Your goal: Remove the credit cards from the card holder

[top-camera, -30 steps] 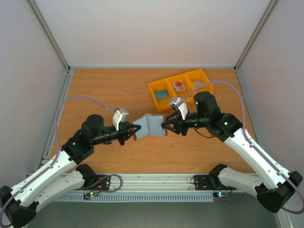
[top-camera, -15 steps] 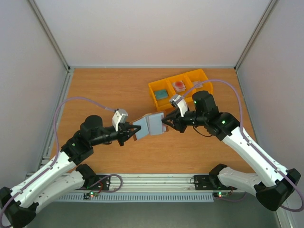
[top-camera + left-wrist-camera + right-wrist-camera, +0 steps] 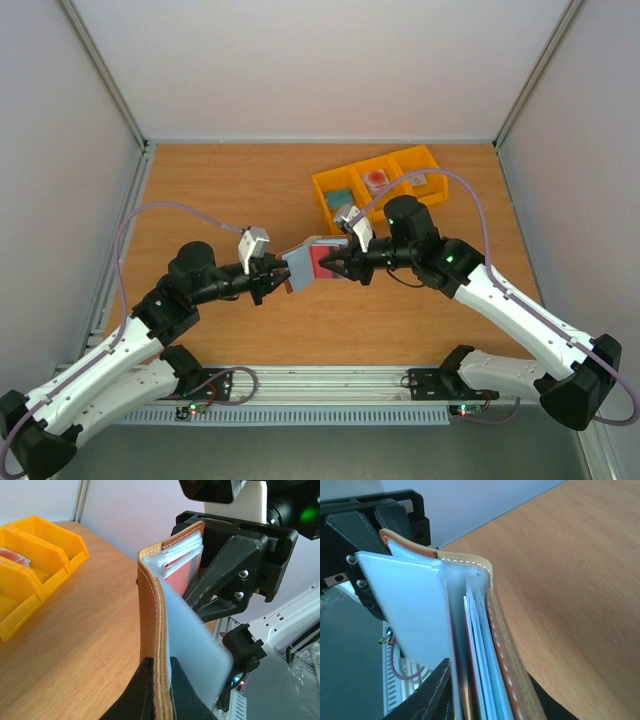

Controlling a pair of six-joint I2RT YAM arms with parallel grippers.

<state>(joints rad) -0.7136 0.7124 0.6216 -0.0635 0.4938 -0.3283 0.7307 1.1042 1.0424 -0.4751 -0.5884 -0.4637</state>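
Note:
The brown leather card holder (image 3: 298,266) hangs open above the table between both arms. My left gripper (image 3: 281,275) is shut on its near flap; the left wrist view has the leather edge (image 3: 150,605) pinched between the fingertips (image 3: 145,680). My right gripper (image 3: 337,265) straddles the other flap, its jaws closing on leather and sleeves. A red credit card (image 3: 322,262) shows in that flap, also visible as a red face (image 3: 181,575) from the left wrist. In the right wrist view thin card edges (image 3: 476,645) lie between the leather (image 3: 500,610) and a pale sleeve.
A yellow three-part bin (image 3: 352,175) with small items stands on the table behind the right arm, also seen at the left (image 3: 50,550) in the left wrist view. White walls close in the wooden table on three sides.
My right gripper has moved left, deeper onto the card holder's flap. A red card face now shows where only grey-blue lining showed. The left gripper has held still.

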